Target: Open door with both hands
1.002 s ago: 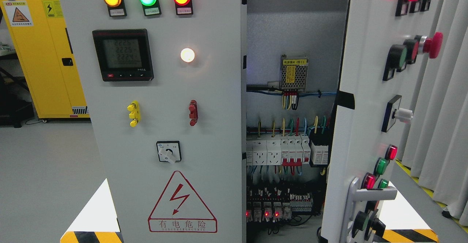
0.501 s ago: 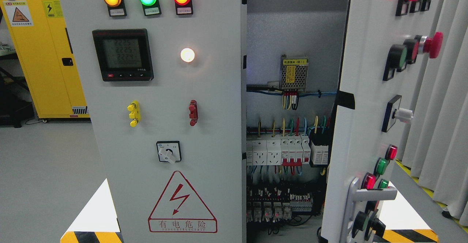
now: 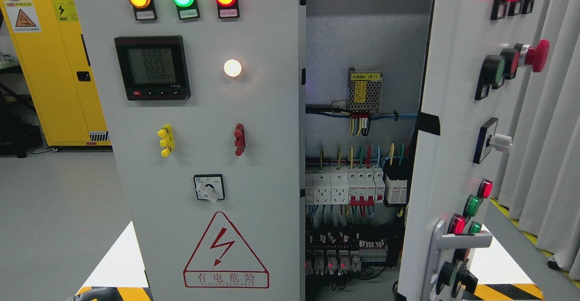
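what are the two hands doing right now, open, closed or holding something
Left hand: open, just in view at the bottom left edge.
Right hand: not in view; nothing grips the right door or its handle.

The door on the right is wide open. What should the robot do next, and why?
Probably bring the left hand up to the free right edge of the grey left door with the black meter and pull it outward. The grey right door with the silver handle stands swung out, showing the white breakers, while the left door faces us flat, covering its half. Only the left hand is in view, barely.
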Robot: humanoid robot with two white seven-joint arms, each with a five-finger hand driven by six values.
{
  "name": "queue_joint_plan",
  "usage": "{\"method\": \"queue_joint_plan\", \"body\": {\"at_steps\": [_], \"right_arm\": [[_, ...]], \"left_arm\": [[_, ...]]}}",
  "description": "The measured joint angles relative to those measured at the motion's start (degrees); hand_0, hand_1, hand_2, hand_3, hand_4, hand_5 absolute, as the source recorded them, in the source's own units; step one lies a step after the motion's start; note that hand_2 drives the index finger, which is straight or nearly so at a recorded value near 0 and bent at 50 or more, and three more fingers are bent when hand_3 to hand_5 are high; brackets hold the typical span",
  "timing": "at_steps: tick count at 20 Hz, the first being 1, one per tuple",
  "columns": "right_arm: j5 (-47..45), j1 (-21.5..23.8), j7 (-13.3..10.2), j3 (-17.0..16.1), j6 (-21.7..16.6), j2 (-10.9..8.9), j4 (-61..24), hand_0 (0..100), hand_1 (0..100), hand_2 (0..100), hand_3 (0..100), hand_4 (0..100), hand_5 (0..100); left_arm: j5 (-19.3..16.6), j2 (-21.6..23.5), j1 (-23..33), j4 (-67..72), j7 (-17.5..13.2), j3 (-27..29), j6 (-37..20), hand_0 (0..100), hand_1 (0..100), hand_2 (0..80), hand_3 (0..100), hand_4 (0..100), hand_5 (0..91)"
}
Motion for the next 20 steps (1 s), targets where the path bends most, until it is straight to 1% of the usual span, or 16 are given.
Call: {"method": "queue_joint_plan", "body": {"at_steps": [2, 7, 10, 13, 16, 18, 20], "right_arm": [[0.0, 0.0, 0.01, 0.65, -0.01, 0.0, 0.01, 21, 11, 0, 0, 0, 0], [0.0, 0.03, 0.04, 1.89, -0.02, 0.0, 0.03, 21, 11, 0, 0, 0, 0], [0.0, 0.04, 0.08, 2.39, -0.02, 0.0, 0.03, 21, 11, 0, 0, 0, 0], [0.0, 0.04, 0.11, 2.75, -0.04, 0.0, 0.04, 21, 11, 0, 0, 0, 0], [0.0, 0.05, 0.11, 3.05, -0.11, 0.0, 0.04, 21, 11, 0, 0, 0, 0], [0.0, 0.05, 0.11, 3.2, -0.15, 0.0, 0.04, 21, 11, 0, 0, 0, 0], [0.0, 0.05, 0.11, 3.33, -0.15, 0.0, 0.04, 21, 11, 0, 0, 0, 0]], "left_arm": [[2.93, 3.46, -0.25, -0.44, 0.01, 0.03, 0.04, 4, 12, 6.3, 26, 8, 0.0], [11.85, 12.68, -0.7, -1.29, 0.02, 0.16, -0.53, 4, 11, 6.7, 26, 7, 0.0], [15.0, 17.25, -0.85, -1.71, 0.11, 0.28, -0.71, 4, 11, 7.6, 27, 7, 0.0], [16.92, 20.59, -0.99, -2.02, 0.18, 0.41, -1.24, 4, 11, 9.3, 28, 7, 0.0], [17.93, 23.06, -1.12, -2.19, -0.01, 0.52, -1.43, 4, 12, 10.3, 29, 7, 0.0], [17.77, 23.53, -1.42, -2.35, -0.14, 0.58, -1.37, 4, 13, 10.6, 30, 7, 0.0], [16.1, 22.7, -3.06, -2.49, -0.28, 0.61, 2.17, 3, 14, 10.7, 30, 7, 0.0]]}}
